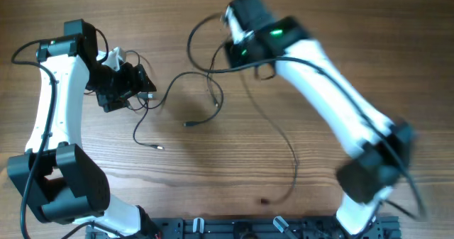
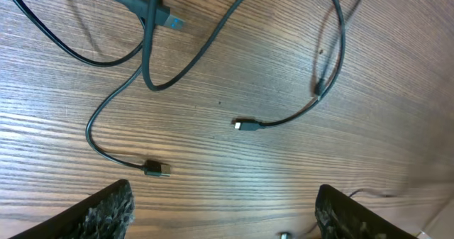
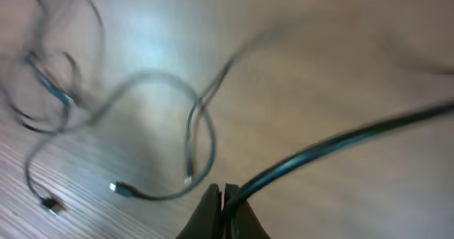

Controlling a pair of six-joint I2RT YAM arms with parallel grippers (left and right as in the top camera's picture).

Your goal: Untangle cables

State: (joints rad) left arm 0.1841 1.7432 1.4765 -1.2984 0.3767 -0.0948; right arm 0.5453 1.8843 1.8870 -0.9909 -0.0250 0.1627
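Thin black cables point(image 1: 213, 90) lie in loose strands across the middle of the wooden table, with plug ends at the centre point(image 1: 188, 124) and lower left point(image 1: 157, 147). My left gripper point(image 2: 223, 214) is open above the wood; a cable plug point(image 2: 157, 169) and another silvery plug point(image 2: 241, 125) lie ahead of it. It sits at the left point(image 1: 135, 90) among strands. My right gripper point(image 3: 222, 203) is shut on a black cable point(image 3: 333, 143) and holds it lifted at the top centre point(image 1: 241, 51). A long strand point(image 1: 284, 147) trails toward the front.
The white arms cross the left and right sides of the table point(image 1: 234, 196). A dark rail point(image 1: 248, 228) runs along the front edge. The right wrist view is motion-blurred.
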